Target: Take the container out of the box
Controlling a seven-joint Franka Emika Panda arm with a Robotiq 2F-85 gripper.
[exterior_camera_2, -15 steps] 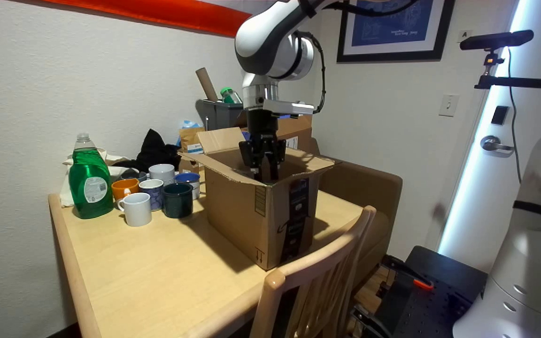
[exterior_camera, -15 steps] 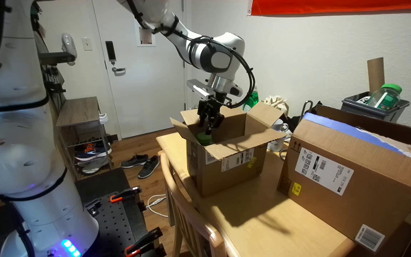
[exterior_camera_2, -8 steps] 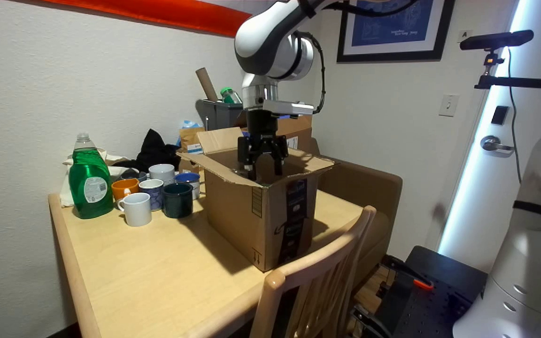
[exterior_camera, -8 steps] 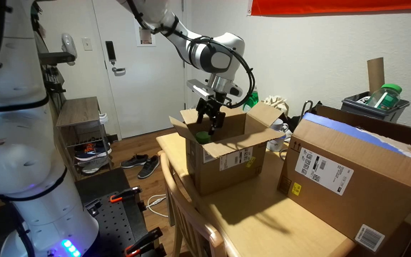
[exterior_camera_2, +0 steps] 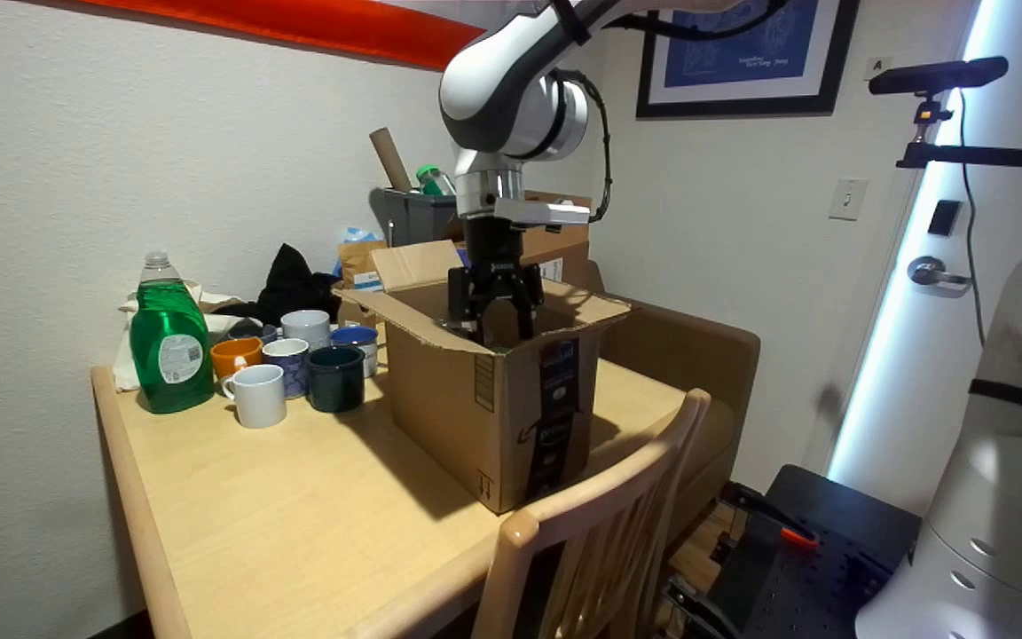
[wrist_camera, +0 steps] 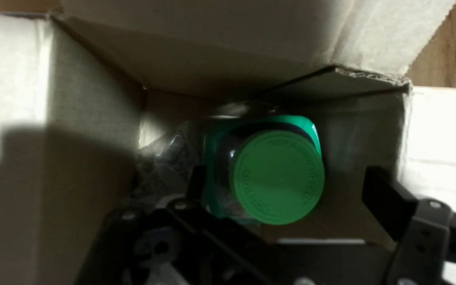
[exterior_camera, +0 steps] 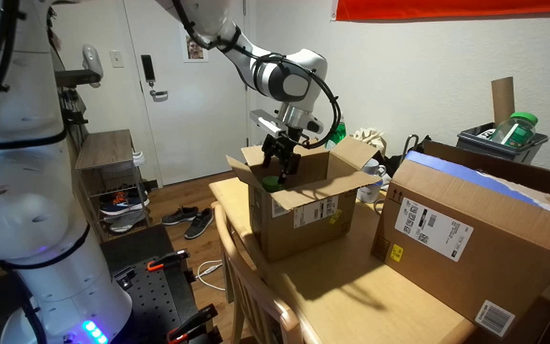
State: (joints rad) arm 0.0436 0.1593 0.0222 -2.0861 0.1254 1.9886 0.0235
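- Two black jaws, spread wide apart, point down into the box (exterior_camera: 311, 234) at the end of one white arm (exterior_camera_2: 498, 89).
- One container (wrist_camera: 267, 170) sits inside the box with its round green lid (wrist_camera: 279, 178) facing up, and the lid shows between the jaws in the wrist view. I cannot tell if a jaw touches it.
- Much of the container is hidden: the lid covers it from above, and a box wall hides it in an exterior view.
- Some crinkly clear plastic (wrist_camera: 172, 154) lies next to the container, dim and hard to make out.
- More room shows on the plastic's side; on the other side, a box wall is close.
- Four flaps (exterior_camera: 327, 191) stick up and out around the box's top edge.
- One wooden worktop (exterior_camera_2: 280, 497) carries the box, which stands near the edge beside one chair (exterior_camera_2: 598, 486).
- Six mugs (exterior_camera_2: 289, 368) show plainly near the box; one more round thing (exterior_camera_2: 255, 332) behind them is mostly hidden.
- One bottle of green liquid (exterior_camera_2: 169, 346) stands beside the mugs.
- One bigger carton (exterior_camera: 470, 239) stands near the box, its end cut off in an exterior view.
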